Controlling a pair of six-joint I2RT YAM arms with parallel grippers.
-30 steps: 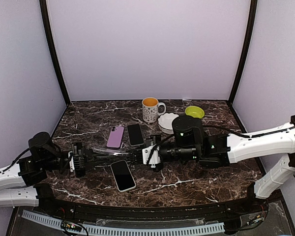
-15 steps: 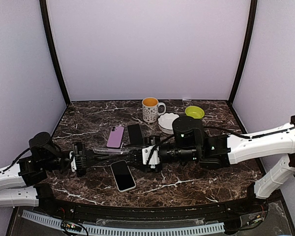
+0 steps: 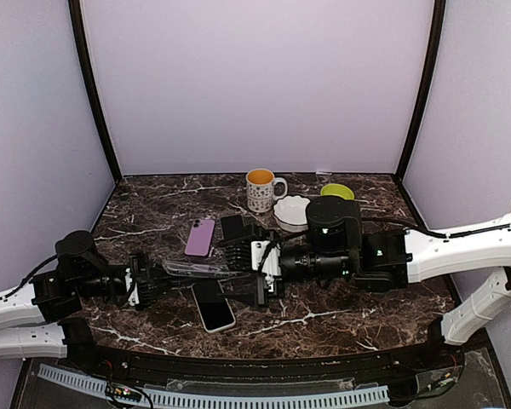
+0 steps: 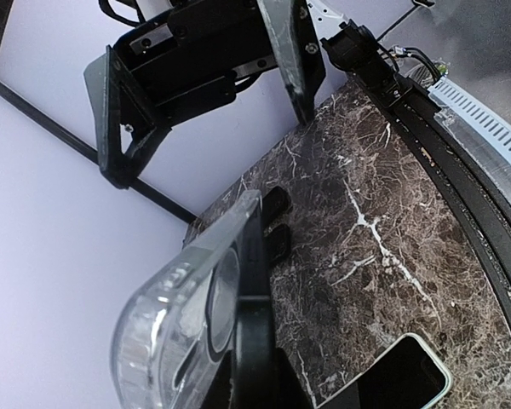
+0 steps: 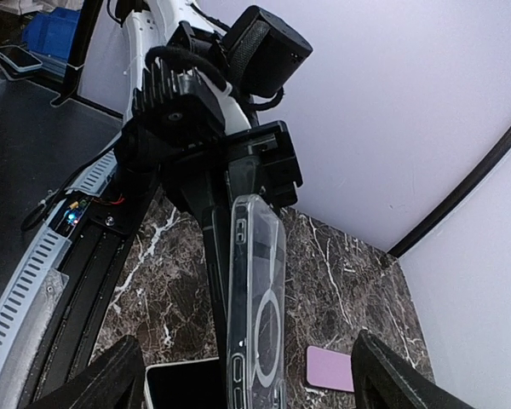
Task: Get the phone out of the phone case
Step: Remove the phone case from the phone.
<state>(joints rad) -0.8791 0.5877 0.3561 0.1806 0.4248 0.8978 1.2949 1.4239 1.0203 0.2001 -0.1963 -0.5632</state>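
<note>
Phone case (image 3: 196,269) looks light, bendy, slick, seems empty; my left gripper (image 3: 160,279) clamps one end, right gripper (image 3: 243,271) gapes wide at other end, gripping nothing. I'd pinch rim.

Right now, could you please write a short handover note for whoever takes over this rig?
Left claw: shut on the clear phone case, holding it above the table.
Right claw: open, one finger on either side of the case's far end, not gripping.
Phone: lying screen up on the table, below the case.
Done: the case looks empty.
Left: probably only setting the case down and pulling both arms back.
</note>
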